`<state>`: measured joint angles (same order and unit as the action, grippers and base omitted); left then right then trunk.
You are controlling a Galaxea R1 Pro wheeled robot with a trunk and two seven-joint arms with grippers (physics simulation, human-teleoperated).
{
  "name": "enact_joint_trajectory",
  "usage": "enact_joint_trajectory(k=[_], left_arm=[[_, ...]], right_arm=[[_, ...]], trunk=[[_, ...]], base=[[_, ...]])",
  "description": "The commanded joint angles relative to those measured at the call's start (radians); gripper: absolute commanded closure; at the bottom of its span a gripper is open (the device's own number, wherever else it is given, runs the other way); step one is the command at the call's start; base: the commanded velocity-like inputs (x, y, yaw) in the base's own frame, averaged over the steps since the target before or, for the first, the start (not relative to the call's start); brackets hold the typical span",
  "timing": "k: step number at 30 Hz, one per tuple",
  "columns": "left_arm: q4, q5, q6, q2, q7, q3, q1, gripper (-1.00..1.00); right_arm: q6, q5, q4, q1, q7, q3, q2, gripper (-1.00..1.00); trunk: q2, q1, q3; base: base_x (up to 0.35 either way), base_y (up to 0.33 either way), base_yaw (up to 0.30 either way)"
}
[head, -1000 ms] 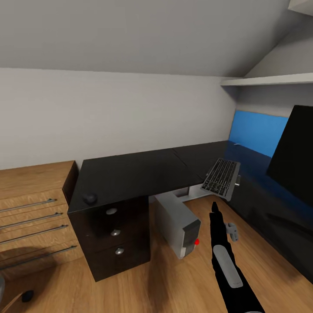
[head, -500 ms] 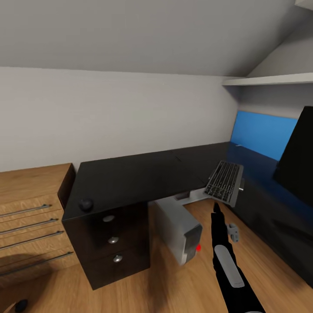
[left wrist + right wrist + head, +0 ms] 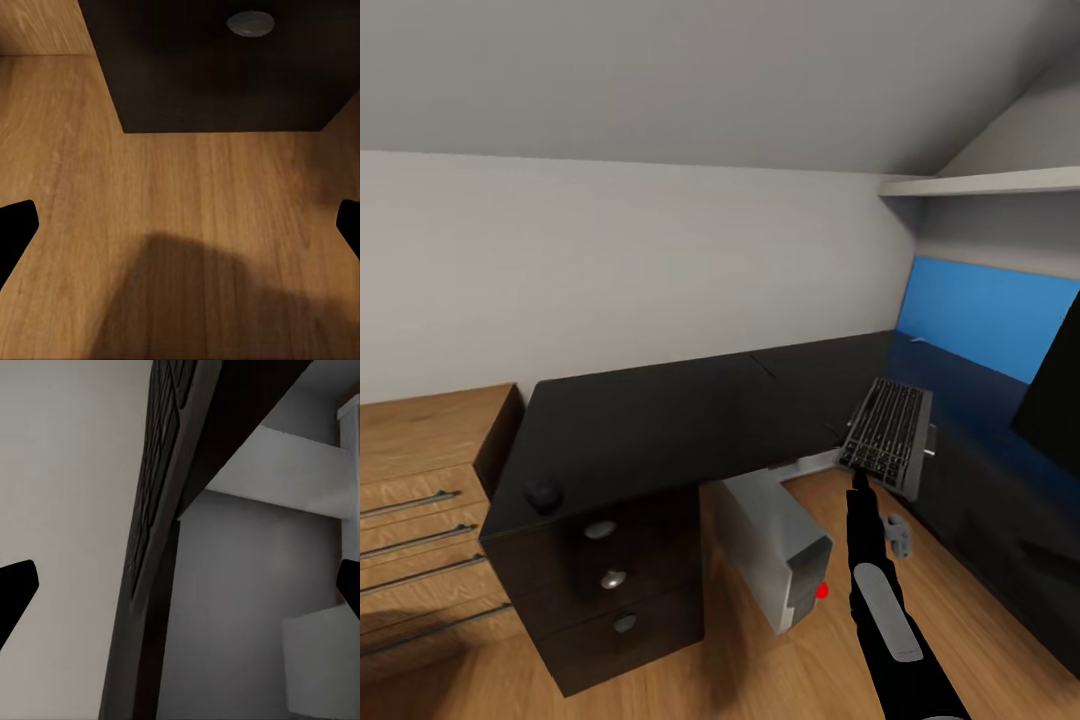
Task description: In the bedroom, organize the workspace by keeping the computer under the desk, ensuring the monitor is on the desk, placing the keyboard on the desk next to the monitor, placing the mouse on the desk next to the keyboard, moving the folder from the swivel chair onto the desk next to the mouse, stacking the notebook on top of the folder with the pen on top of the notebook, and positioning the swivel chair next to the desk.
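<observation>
A black L-shaped desk (image 3: 660,410) fills the middle of the head view. On its near left corner lies the dark mouse (image 3: 543,495). The keyboard (image 3: 886,436) lies tilted over the desk's inner edge, just beyond the tip of my right gripper (image 3: 857,485). In the right wrist view the keyboard (image 3: 159,502) appears edge-on ahead of my right gripper (image 3: 180,592), which is open and empty. The grey computer tower (image 3: 775,550) stands on the floor under the desk. The monitor (image 3: 1057,385) is cut off at the right edge. My left gripper (image 3: 180,225) is open over the wooden floor.
A black drawer unit (image 3: 605,585) with round knobs sits under the desk's left end, also seen in the left wrist view as the drawer unit (image 3: 225,67). A wooden dresser (image 3: 420,500) stands at the left. A blue panel (image 3: 985,315) and a white shelf (image 3: 980,183) are at the right.
The whole picture has shifted: the dresser slid left, the monitor slid further off the right edge, the desk looks closer. My right arm keeps its place in the picture.
</observation>
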<state>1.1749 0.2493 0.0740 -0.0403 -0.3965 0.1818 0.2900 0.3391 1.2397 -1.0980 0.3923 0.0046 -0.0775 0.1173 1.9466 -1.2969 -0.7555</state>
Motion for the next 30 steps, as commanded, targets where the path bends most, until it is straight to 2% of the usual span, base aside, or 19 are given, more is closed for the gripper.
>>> enact_joint_trajectory(k=[1, 5, 14, 30], left_arm=[[-0.001, 0.01, 0.006, 0.0, -0.004, 0.002, 0.0, -1.0], [-0.003, 0.01, 0.006, 0.0, -0.004, 0.002, 0.0, -1.0], [-0.006, 0.01, 0.006, 0.0, -0.004, 0.002, 0.0, -1.0], [-0.008, 0.01, 0.006, 0.0, -0.004, 0.002, 0.0, -1.0]], right_arm=[[0.003, 0.008, -0.001, 0.0, 0.0, -0.001, 0.001, -1.0], [0.004, 0.007, 0.0, 0.0, 0.0, -0.003, 0.0, -1.0], [-0.001, 0.008, 0.004, 0.0, -0.004, -0.059, -0.001, -1.0], [-0.003, 0.007, 0.006, 0.0, -0.005, -0.067, -0.002, -1.0]], trunk=[[0.0, 0.0, -0.001], [0.0, 0.0, -0.001], [0.0, 0.0, -0.001], [0.0, 0.0, -0.001]], base=[[0.124, 0.0, 0.0], [0.073, 0.0, 0.0], [0.134, -0.024, 0.0], [0.08, -0.01, 0.0]])
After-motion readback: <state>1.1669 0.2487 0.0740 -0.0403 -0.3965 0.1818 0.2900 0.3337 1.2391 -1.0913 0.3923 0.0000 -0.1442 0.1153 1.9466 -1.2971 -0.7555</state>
